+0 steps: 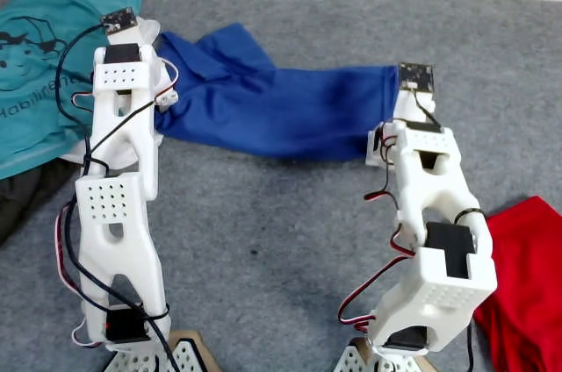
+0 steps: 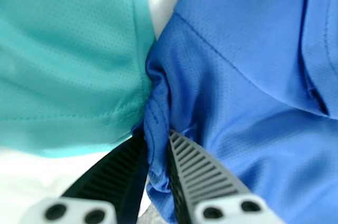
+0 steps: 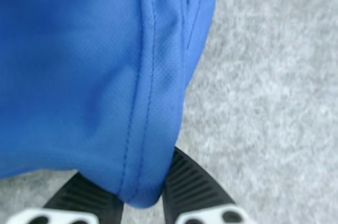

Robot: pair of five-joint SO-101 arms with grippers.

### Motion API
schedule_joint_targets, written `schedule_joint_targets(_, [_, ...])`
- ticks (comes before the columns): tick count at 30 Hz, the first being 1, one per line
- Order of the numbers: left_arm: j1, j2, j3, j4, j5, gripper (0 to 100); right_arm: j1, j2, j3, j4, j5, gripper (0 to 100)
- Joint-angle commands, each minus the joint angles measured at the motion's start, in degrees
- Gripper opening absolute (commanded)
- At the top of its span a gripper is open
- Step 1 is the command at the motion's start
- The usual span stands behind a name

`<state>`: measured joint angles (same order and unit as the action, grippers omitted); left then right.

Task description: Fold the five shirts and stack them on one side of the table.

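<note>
Item 1. Blue shirt [image 1: 281,109] [image 2: 253,76] [image 3: 79,76]: lies stretched left to right across the far middle of the table [image 1: 290,232], one end at each gripper. The left end is bunched and creased; the right end shows a straight stitched hem.

Item 2. Left gripper [image 2: 156,139]: at the far left of the table. Its ribbed black fingers [image 2: 193,166] are pressed nearly together on a gathered fold of the blue shirt, just beside the edge of the teal shirt.

Item 3. Right gripper [image 3: 134,182]: at the far right end of the blue shirt. The fingers [image 3: 185,179] are nearly shut, with the hemmed corner of the shirt pinched between them, over grey table covering.

Item 4. Teal shirt [image 1: 44,65] [image 2: 63,60]: spread loosely at the far left corner, unfolded, with a dark printed drawing on it. Its edge touches the bunched end of the blue shirt.

Item 5. Red shirt [image 1: 527,275]: crumpled at the near right edge, just beside the base of the right arm [image 1: 430,214] and well apart from the blue shirt.

Item 6. Dark garment [image 1: 22,196]: at the left edge, near of the teal shirt, partly under it.

Item 7. White fabric [image 2: 31,176]: seen in the left wrist view under the teal shirt's edge and between the teal and blue cloth.

Item 8. Left arm [image 1: 118,205]: white, reaching from the near left base towards the far left, with red and black cables along it
</note>
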<state>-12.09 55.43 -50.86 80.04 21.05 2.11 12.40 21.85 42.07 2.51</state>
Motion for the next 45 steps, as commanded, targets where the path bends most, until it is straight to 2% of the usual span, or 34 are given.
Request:
schedule_joint_targets(1, [2.15,-0.57,-0.66,7.38,-0.26,1,0.75,-3.82,-1.54,3.30,-0.44,0.8])
schedule_joint_targets(5, [2.33,-1.54,-0.84,13.80,-0.62,1,0.75,-11.82,7.69,0.31,0.00,0.7])
schedule_joint_targets(12, [0.75,-3.38,-0.48,18.37,-1.05,1,1.19,-27.65,24.57,-3.21,0.18,0.7])
schedule_joint_targets(16, [-0.04,-3.65,-0.48,18.81,-6.59,1,2.42,-34.42,30.37,-2.95,3.43,0.7])
schedule_joint_targets(20, [-3.21,-3.65,-0.66,18.81,-11.43,1,4.88,-38.90,32.40,-0.48,5.36,0.7])
schedule_joint_targets(25, [-6.99,-3.56,-0.40,19.08,-12.57,1,4.00,-40.66,32.75,2.95,5.71,0.7])
schedule_joint_targets(32, [-6.02,-9.71,2.86,20.48,-12.13,1,1.10,-40.75,32.22,6.90,5.27,0.7])
schedule_joint_targets(35, [-4.18,-17.71,10.86,20.31,-12.13,1,1.10,-40.75,32.22,6.90,5.27,0.7])
schedule_joint_targets(38, [-1.89,-25.36,25.54,18.29,-12.22,1,1.19,-40.75,32.22,7.08,5.27,0.7])
schedule_joint_targets(42, [-0.66,-36.35,49.19,3.96,-12.22,1,1.19,-40.75,32.22,7.16,5.71,0.7])
schedule_joint_targets(45, [0.31,-45.76,64.13,-3.87,-12.13,1,1.19,-40.75,32.31,7.43,5.80,0.7])
